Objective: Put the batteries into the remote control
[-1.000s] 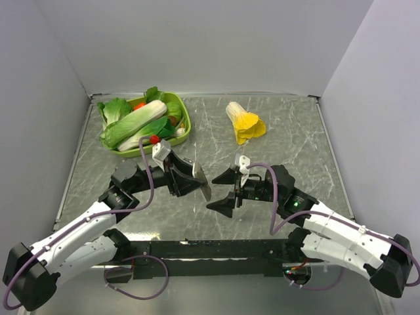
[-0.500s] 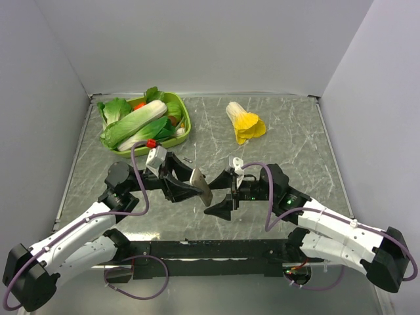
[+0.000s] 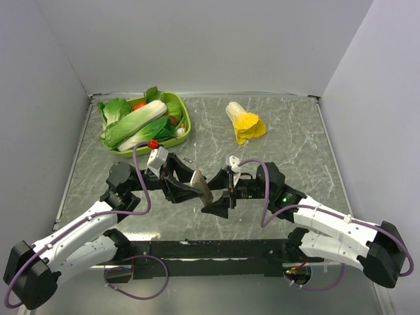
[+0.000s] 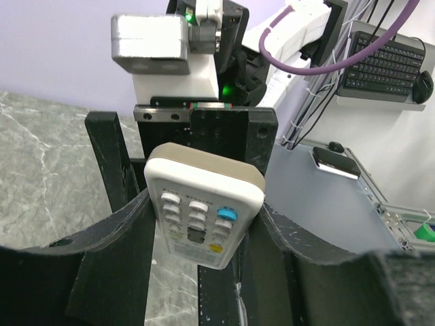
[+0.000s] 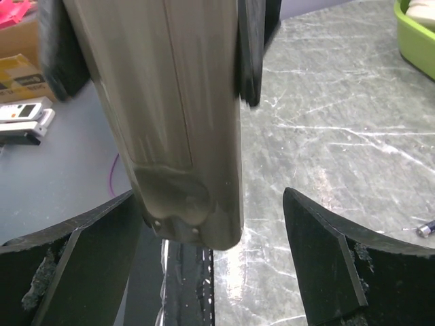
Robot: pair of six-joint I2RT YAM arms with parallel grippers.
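Note:
My left gripper [image 3: 189,186] is shut on the remote control [image 3: 199,186] and holds it off the table in the middle. In the left wrist view the remote control [image 4: 202,204] shows its white buttoned front between my left gripper's [image 4: 204,234] dark fingers. My right gripper [image 3: 216,194] is open, its fingers straddling the remote's free end. In the right wrist view the remote's grey-beige back [image 5: 170,115] hangs between the fingers of my right gripper [image 5: 211,265]; the left finger is close to it, the right finger stands apart. One thin dark battery [image 3: 187,159] lies on the table, also seen as a battery [image 5: 425,229].
A green basket [image 3: 186,123] of toy vegetables stands at the back left. A yellow-and-white toy cabbage [image 3: 245,123] lies at the back centre. Grey walls close the table on three sides.
My right gripper has moved left until its fingers straddle the remote's end, and its jaws have narrowed a little. The left gripper turned the remote more upright and shifted slightly.

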